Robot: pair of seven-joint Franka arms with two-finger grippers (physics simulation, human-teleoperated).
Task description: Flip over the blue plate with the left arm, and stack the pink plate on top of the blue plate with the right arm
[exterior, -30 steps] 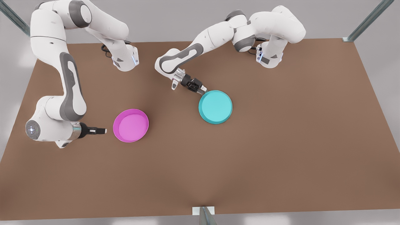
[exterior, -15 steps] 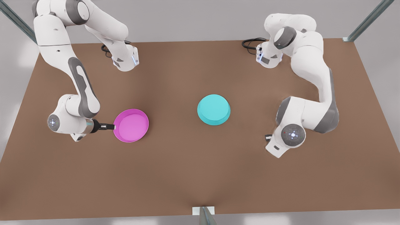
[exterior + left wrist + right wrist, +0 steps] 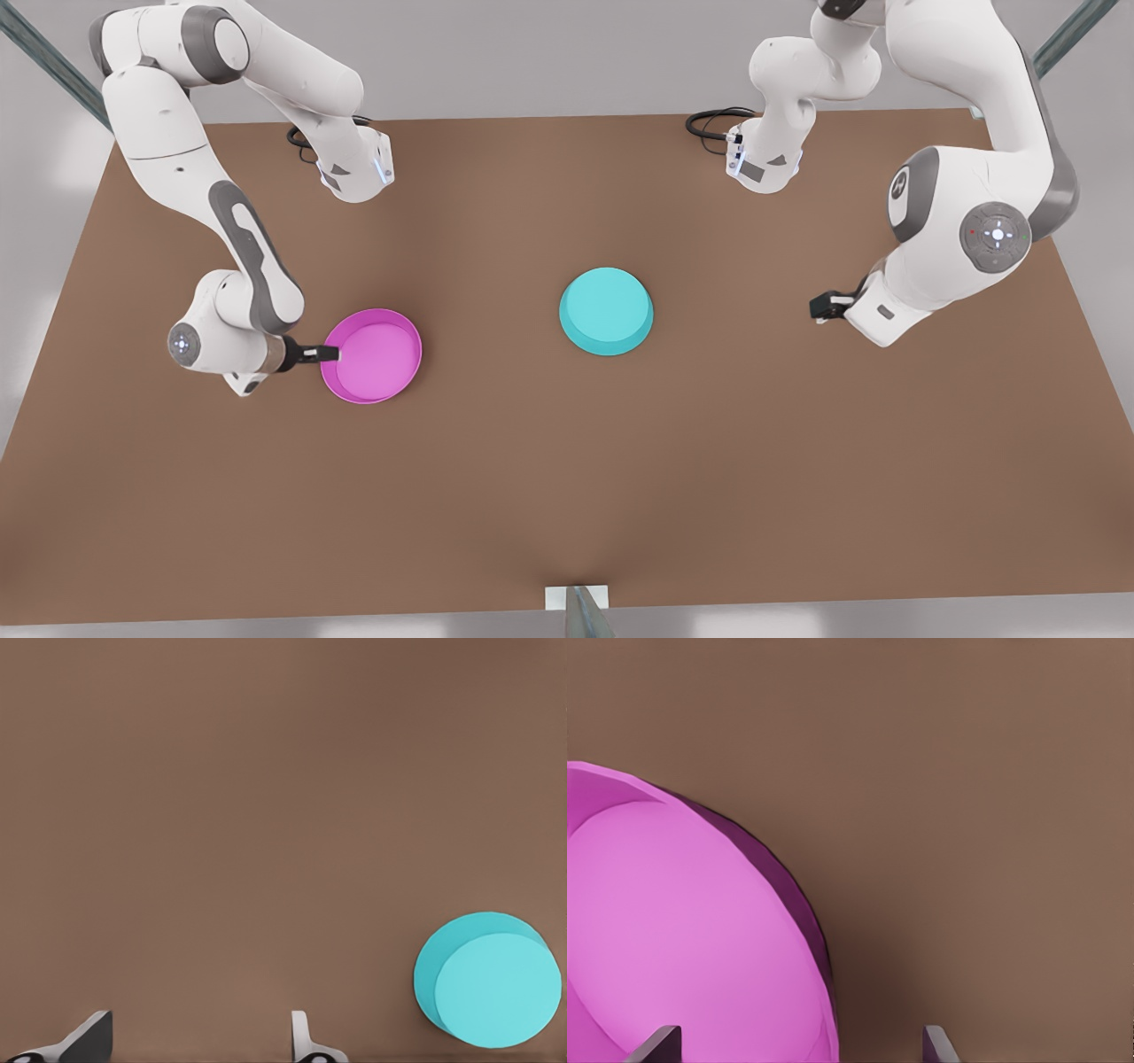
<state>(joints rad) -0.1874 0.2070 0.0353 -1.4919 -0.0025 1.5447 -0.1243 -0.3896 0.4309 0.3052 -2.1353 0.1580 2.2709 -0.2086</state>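
**Blue plate upside down, right gripper at the pink plate's rim**

The big brown table (image 3: 567, 496) fills most of the front view. Two white robot arms reach over it from the far side.

The blue plate (image 3: 606, 311) sits near the middle of the table. It is upside down, with its flat base facing up and its rim on the table. In the left wrist view the blue plate (image 3: 489, 980) lies flat on the brown top, off to one side of the fingers.

The pink plate (image 3: 371, 355) sits well apart from it, toward the front view's left. It is right side up, and its lighter pink inside shows.

The left gripper (image 3: 824, 307) hangs over bare table on the front view's right, well away from the blue plate. Its fingers (image 3: 89, 1038) are spread wide and hold nothing.

The right gripper (image 3: 326, 354) is right at the rim of the pink plate, on its side toward the front view's left. Its fingers (image 3: 656, 1045) are wide apart, with the pink plate's (image 3: 673, 930) rim between them.
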